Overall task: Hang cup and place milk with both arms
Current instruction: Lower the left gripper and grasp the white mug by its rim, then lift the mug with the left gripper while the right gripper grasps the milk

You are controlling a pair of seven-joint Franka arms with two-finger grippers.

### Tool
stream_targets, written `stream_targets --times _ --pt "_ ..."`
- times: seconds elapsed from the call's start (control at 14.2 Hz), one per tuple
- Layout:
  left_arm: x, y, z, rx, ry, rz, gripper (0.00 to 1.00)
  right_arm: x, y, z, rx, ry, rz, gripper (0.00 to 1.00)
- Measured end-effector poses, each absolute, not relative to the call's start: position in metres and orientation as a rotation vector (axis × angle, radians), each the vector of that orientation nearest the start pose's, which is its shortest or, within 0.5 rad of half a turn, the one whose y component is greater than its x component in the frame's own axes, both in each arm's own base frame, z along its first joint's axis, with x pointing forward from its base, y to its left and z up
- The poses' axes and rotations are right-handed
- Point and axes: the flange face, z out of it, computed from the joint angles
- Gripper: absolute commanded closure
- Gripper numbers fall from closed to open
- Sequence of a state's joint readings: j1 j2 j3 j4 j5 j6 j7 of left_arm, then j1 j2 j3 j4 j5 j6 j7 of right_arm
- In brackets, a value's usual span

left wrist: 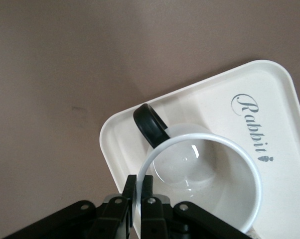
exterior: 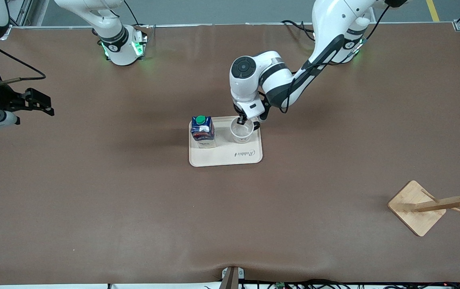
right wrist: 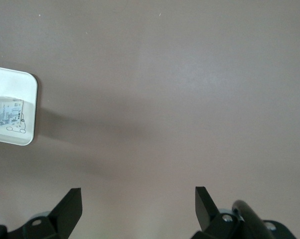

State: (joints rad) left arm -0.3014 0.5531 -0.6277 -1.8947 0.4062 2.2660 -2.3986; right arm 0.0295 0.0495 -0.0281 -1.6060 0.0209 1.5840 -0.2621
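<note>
The cup (exterior: 242, 132), white with a black handle (left wrist: 151, 123), stands on a cream tray (exterior: 225, 157) in the middle of the table. My left gripper (exterior: 241, 119) is shut on the cup's rim on the side toward the robots' bases, one finger inside and one outside; the left wrist view shows the grip (left wrist: 139, 180) on the cup (left wrist: 205, 174). The milk (exterior: 202, 131), dark blue with a green cap, stands on the same tray beside the cup, toward the right arm's end. My right gripper (exterior: 45, 105) is open and empty over bare table at the right arm's end (right wrist: 138, 196).
A wooden mug rack (exterior: 434, 204) with pegs on a square base stands toward the left arm's end, nearer to the front camera than the tray. The tray's corner (right wrist: 21, 83) and the milk (right wrist: 5, 114) show in the right wrist view. Brown mat covers the table.
</note>
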Motion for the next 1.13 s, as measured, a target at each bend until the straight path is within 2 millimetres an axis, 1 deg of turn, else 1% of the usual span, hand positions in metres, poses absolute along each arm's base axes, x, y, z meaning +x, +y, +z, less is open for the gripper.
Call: stream_targets --times 0.14,0.35,0.42,0.49,0.57,0.64,0.71,0.78,0.85,0.99,1.13 --pt "0.400 -0.480 0.254 -2.508 -1.820 0.002 1.00 0.580 0.003 0.567 -3.086 -0.409 0.099 0.00" --pt "0.416 -0.470 0.262 -2.527 -1.755 -0.078 1.00 0.595 0.001 0.546 -3.087 -0.408 0.109 0.00" --pt "0.423 -0.466 0.269 -2.530 -1.716 -0.102 1.00 0.597 0.001 0.541 -3.085 -0.410 0.120 0.00" --pt "0.431 -0.462 0.282 -2.536 -1.682 -0.126 1.00 0.599 0.003 0.537 -3.083 -0.412 0.128 0.00" --pt "0.441 -0.458 0.298 -2.546 -1.652 -0.151 1.00 0.600 0.005 0.535 -3.081 -0.418 0.132 0.00" --pt "0.452 -0.452 0.317 -2.561 -1.614 -0.178 1.00 0.600 0.012 0.535 -3.077 -0.429 0.132 0.00" --pt "0.463 -0.444 0.337 -2.582 -1.563 -0.204 1.00 0.600 0.024 0.535 -3.076 -0.427 0.133 0.00" --pt "0.473 -0.435 0.355 -2.609 -1.508 -0.228 1.00 0.599 0.041 0.534 -3.080 -0.400 0.135 0.00" --pt "0.483 -0.424 0.372 -2.639 -1.447 -0.247 1.00 0.598 0.063 0.533 -3.088 -0.358 0.142 0.00" --pt "0.507 -0.392 0.398 -2.700 -1.295 -0.271 1.00 0.594 0.115 0.523 -3.102 -0.285 0.162 0.00" --pt "0.530 -0.354 0.416 -2.743 -1.150 -0.280 1.00 0.589 0.170 0.504 -3.083 -0.242 0.192 0.00"
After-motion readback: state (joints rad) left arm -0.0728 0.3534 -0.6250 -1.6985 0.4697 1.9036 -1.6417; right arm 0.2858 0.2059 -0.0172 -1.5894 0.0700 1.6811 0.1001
